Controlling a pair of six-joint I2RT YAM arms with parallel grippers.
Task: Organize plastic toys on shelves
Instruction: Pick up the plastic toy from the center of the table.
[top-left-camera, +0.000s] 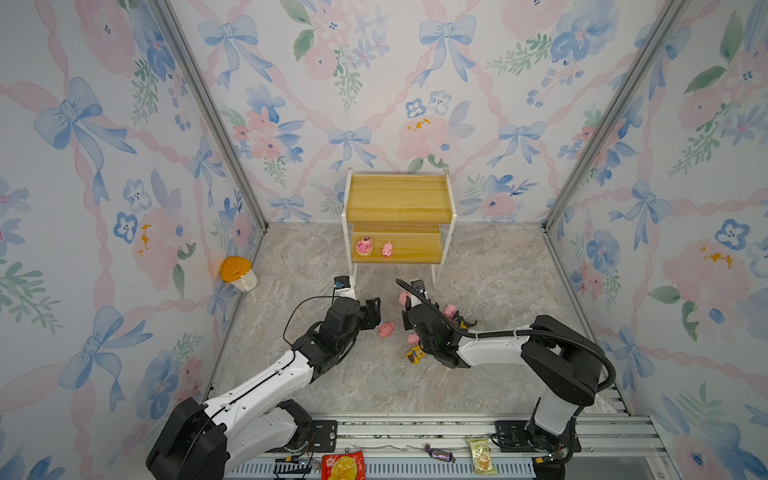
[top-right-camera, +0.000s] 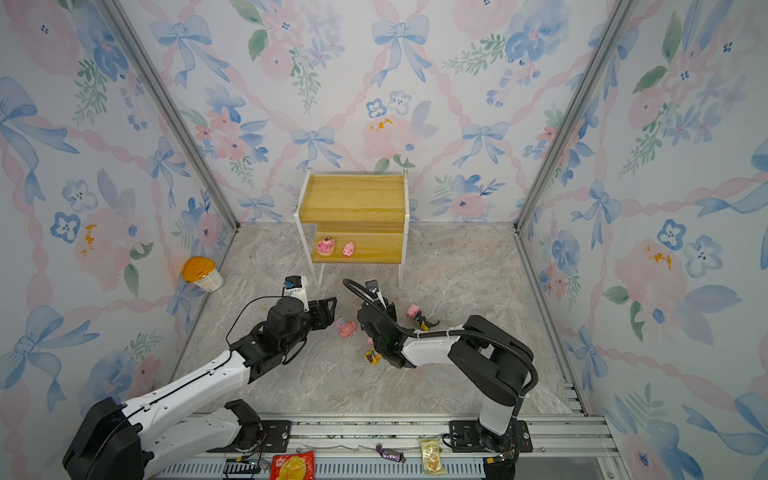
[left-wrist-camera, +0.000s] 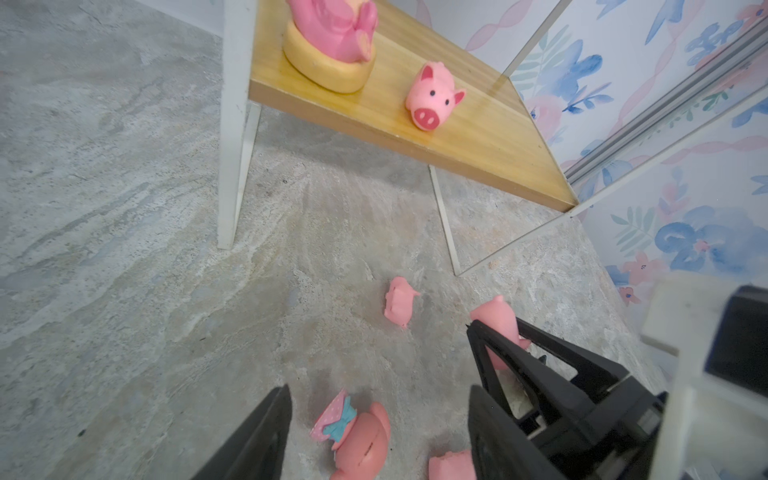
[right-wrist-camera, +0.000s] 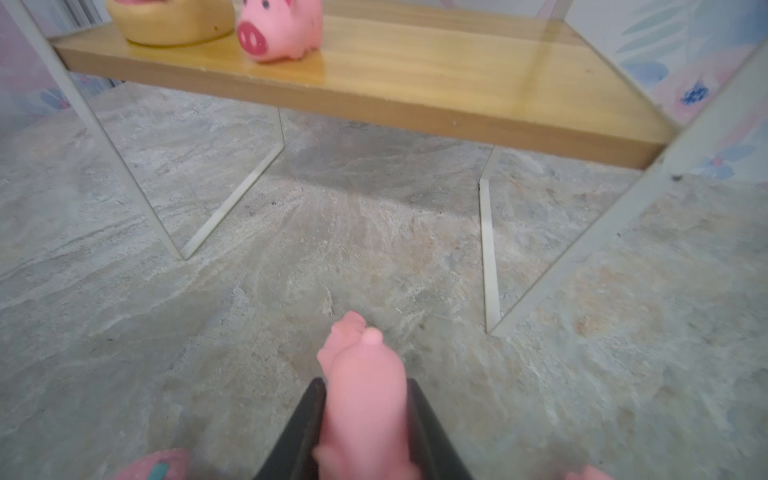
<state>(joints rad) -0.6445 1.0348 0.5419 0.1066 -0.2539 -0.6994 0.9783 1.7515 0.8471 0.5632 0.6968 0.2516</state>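
Nearest first: our R pincer is gripping a small pig, jaws pressing on its flanks. The pig's long axis is running straight out ahead of the pincer, w/ one end sticking past the tips. It's hanging clear of the bench.

Just beside it, our L pincer is hanging open w/ nothing in it. The blue-hatted figure is lying on the bench under its gap.

Further ahead of the R pincer, and higher than it, the shelves are showing us the front edge of their low tier. The bare stretch of that tier is lying dead ahead. The pig on round base and another pig are standing ahead too, but off toward the L-arm side.

So we're judging the R arm is the one delivering. The move is needing height first, then fwd travel, else the pig is risking a knock on that front edge.
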